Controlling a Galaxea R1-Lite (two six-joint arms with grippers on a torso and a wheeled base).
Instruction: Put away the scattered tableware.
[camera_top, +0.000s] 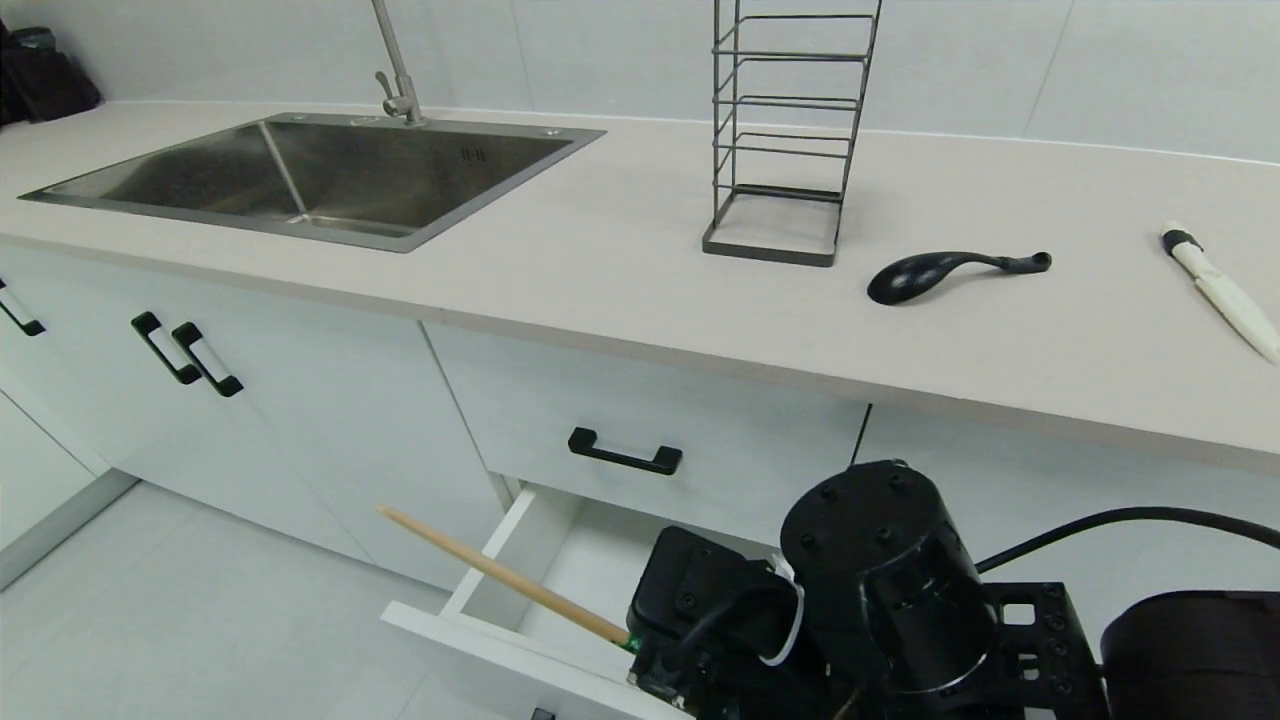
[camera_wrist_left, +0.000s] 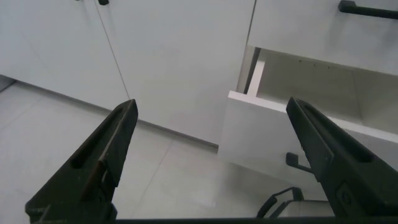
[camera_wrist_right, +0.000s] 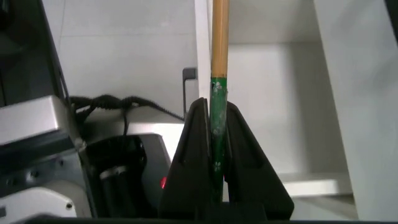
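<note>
One wooden chopstick (camera_top: 500, 572): likely light, stiff, prone to swivel; pinched at green end by right gripper (camera_wrist_right: 216, 109), clenched, angled over open drawer (camera_top: 515, 535). Left gripper (camera_wrist_left: 211, 106) splayed, empty.

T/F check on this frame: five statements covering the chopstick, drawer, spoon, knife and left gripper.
1. The right gripper is shut on the wooden chopstick with a green end. True.
2. The white lower drawer is closed. False: it is pulled open.
3. The black spoon lies in the steel sink. False: it lies on the beige countertop, beside the dark wire rack.
4. The left gripper is open and holds nothing. True.
5. The white-handled knife lies on the countertop. True.
</note>
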